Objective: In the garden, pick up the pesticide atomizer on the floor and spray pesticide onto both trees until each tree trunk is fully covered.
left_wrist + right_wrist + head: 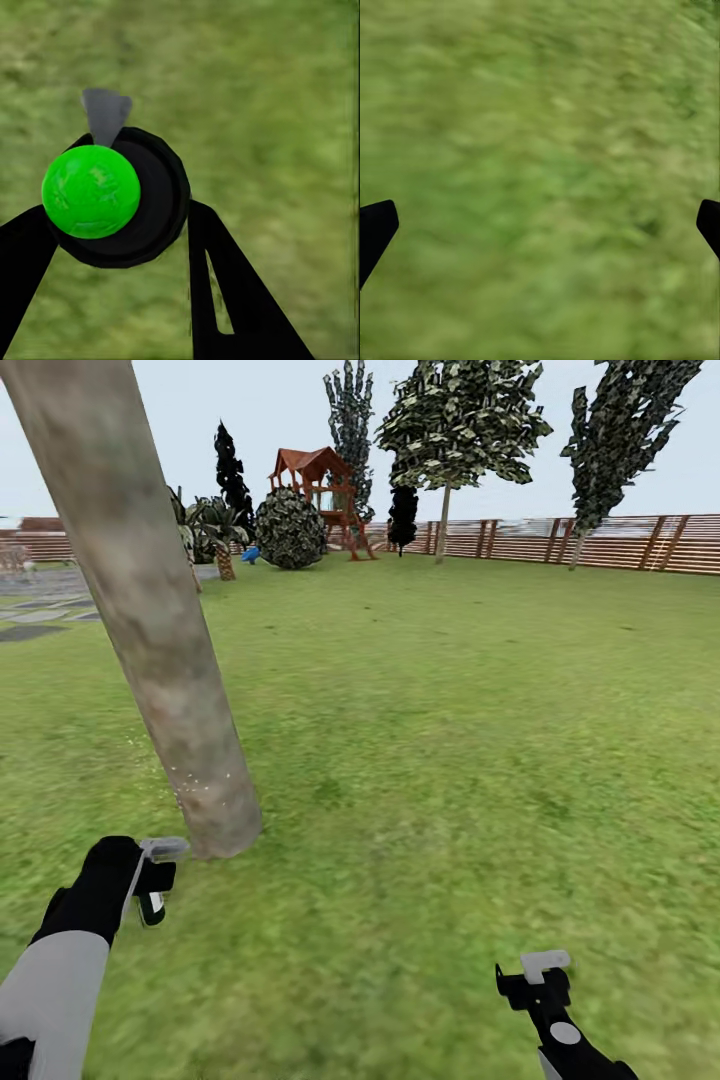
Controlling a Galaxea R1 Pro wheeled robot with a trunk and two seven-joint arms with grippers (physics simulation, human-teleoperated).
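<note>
The left hand [150, 880] is holding the pesticide atomizer [112, 199], its fingers [232, 300] closing on either side of the black body; the left wrist view is looking straight down on the green cap with a grey nozzle tip poking out beyond it. From the head view the atomizer is sitting low, just beside the base of the near tree trunk [140, 620], which is rising just ahead of the hand and slightly toward the robot's middle. A few pale specks are showing on the trunk's lowest part, perhaps spray. The trunk's long axis is running upward and leaning away to the left, so I judge the coming move to be a sweep of the nozzle up along that column, and the left arm is plainly the nearer one. The right hand [535, 975] is hanging spread wide and empty over the lawn [450, 760], well apart from the trunk. Farther off, a second tree [445, 490] is standing by the wooden fence [620, 540], near a play tower [320, 490].
</note>
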